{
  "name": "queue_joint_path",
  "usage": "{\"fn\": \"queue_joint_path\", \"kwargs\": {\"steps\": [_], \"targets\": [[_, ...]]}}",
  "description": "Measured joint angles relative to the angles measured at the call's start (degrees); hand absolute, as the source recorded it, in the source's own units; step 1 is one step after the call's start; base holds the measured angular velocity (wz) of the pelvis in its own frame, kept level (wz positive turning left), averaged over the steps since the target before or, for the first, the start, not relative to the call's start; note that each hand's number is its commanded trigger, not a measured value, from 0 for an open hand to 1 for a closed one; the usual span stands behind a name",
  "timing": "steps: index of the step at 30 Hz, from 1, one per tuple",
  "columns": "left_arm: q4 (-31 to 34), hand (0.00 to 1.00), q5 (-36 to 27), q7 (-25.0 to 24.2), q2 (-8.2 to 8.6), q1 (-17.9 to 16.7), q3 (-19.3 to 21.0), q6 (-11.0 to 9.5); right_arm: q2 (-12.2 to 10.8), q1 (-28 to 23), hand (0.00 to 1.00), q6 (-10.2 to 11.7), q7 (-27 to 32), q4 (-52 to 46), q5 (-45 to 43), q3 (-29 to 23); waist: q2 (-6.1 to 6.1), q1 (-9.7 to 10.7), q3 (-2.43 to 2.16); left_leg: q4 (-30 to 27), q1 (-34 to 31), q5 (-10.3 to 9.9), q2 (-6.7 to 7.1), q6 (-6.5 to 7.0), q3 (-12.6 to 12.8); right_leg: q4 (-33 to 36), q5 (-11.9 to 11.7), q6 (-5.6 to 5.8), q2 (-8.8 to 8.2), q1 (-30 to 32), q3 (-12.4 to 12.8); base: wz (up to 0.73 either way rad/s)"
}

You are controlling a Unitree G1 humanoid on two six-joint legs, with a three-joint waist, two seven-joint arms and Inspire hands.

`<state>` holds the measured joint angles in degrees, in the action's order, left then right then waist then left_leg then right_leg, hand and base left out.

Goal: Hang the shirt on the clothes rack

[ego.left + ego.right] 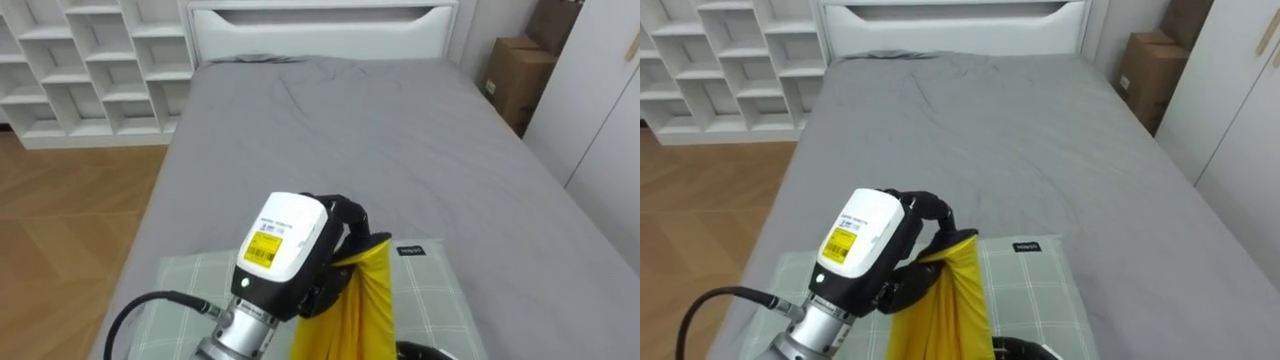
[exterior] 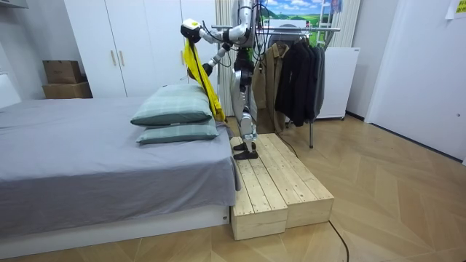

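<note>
Left hand (image 1: 300, 245) curled tight round the yellow garment (image 1: 358, 310), held high above the pillow (image 1: 425, 285); right hand (image 2: 207, 69) lower, fingers unclear. Grip firm, lift the hem clear of the pillow, then swing to the rack (image 2: 320, 30) well away from it

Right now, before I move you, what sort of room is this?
Most likely a bedroom: a bed with a grey sheet, two checked pillows stacked at one end, and a clothes rack of dark coats beside white wardrobes.
</note>
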<state>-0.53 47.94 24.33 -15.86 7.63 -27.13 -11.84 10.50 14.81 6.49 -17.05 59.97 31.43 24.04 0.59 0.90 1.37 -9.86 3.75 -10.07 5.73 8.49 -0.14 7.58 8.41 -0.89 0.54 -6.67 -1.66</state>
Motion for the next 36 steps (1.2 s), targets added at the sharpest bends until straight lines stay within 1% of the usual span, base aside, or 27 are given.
{"fn": "queue_joint_path", "kwargs": {"steps": [4,12,19,27,36], "targets": [[0.0,1.0,0.0,0.0,-0.57,0.3,0.0,0.0,-0.3,0.1,1.0,0.0,0.0,0.0,0.0,0.0,0.0,-0.1,0.01,0.0,0.0,0.0,0.06,0.0,-0.1,0.0,0.0,0.0,-0.06,-0.1,0.0,0.02],[0.0,1.0,0.0,0.0,-0.57,0.5,0.0,0.0,-1.0,0.1,1.0,0.0,0.1,0.0,0.0,0.0,0.15,-0.1,0.1,0.1,0.0,0.0,0.07,0.0,-0.2,-0.1,0.0,0.0,-0.01,-0.1,-0.1,0.0],[0.0,1.0,0.0,0.0,-0.58,0.7,0.0,0.0,-1.0,0.1,1.0,0.0,0.1,0.0,0.0,0.0,0.19,-0.1,0.12,0.1,0.0,0.0,0.07,0.0,-0.2,-0.1,0.0,0.0,-0.01,-0.1,-0.1,0.0],[0.0,1.0,0.0,0.2,-1.18,0.8,0.0,0.0,-0.9,0.1,1.0,0.0,0.1,0.0,0.0,0.0,0.44,0.1,0.26,0.2,0.0,0.0,0.15,0.0,-0.2,-0.8,0.0,0.0,-0.1,-0.3,-0.1,0.0],[0.0,1.0,0.0,0.3,-1.22,0.8,0.0,0.0,-0.7,0.1,1.0,0.0,0.6,-0.2,-0.6,0.0,0.64,0.3,0.23,0.3,0.0,0.0,0.15,0.0,-0.3,-0.9,0.0,0.0,-0.1,-0.3,-0.3,0.0]]}}
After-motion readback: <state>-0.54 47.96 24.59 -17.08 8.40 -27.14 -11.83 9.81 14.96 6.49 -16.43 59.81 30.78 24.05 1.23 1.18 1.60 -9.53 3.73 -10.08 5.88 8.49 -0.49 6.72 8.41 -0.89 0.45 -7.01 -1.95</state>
